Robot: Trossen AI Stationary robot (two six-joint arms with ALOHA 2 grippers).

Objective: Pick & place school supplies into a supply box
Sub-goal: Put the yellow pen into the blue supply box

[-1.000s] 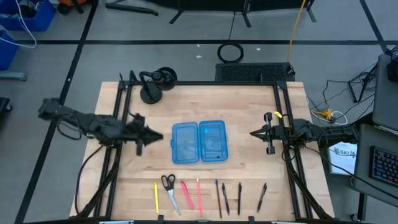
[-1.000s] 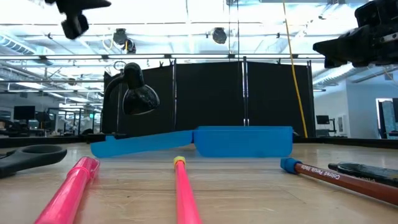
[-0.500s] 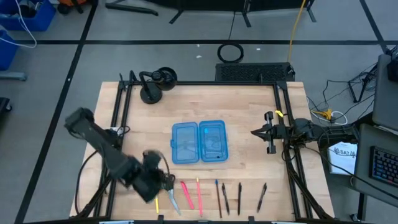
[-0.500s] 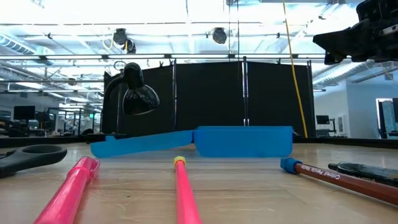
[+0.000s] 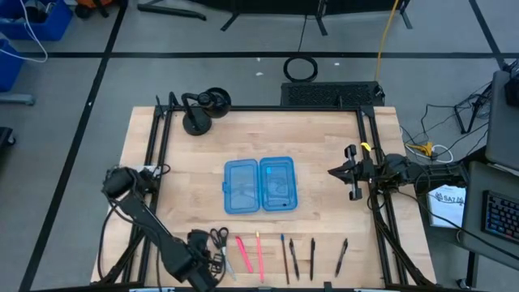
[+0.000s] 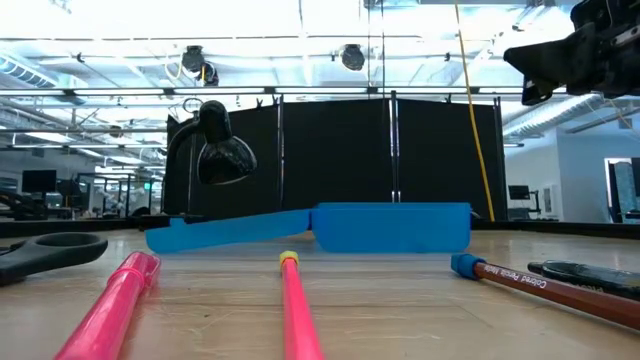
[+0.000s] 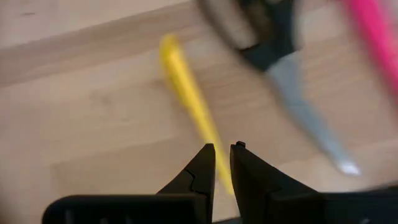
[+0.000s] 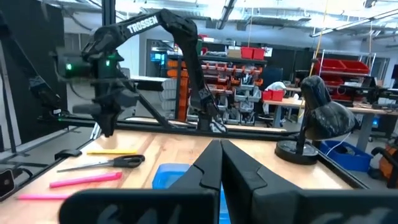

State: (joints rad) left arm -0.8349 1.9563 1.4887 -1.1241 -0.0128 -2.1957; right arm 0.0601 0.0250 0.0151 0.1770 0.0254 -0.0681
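The open blue supply box (image 5: 259, 185) lies flat at the table's middle, both halves on the wood; it also shows in the low view (image 6: 330, 228). The supplies lie in a row along the near edge: yellow pencil (image 7: 186, 93), scissors (image 5: 220, 242), two pink markers (image 5: 243, 253), a brown pencil with a blue end (image 5: 285, 253) and dark pens (image 5: 313, 255). My left gripper (image 5: 207, 258) is slightly open just over the pencil's near part (image 7: 222, 160), beside the scissors (image 7: 286, 74); I see no touch. My right gripper (image 5: 332, 172) is shut and empty, right of the box.
A black desk lamp (image 5: 203, 109) stands at the far left corner. A black frame rail (image 5: 154, 162) runs along each side of the table. Bare wood lies between the box and the row of supplies.
My left gripper has swung from beside the box's left side toward the table's near edge and gone down over the yellow pencil and the scissors. It has left the top of the low view. The supplies and the box lie as before.
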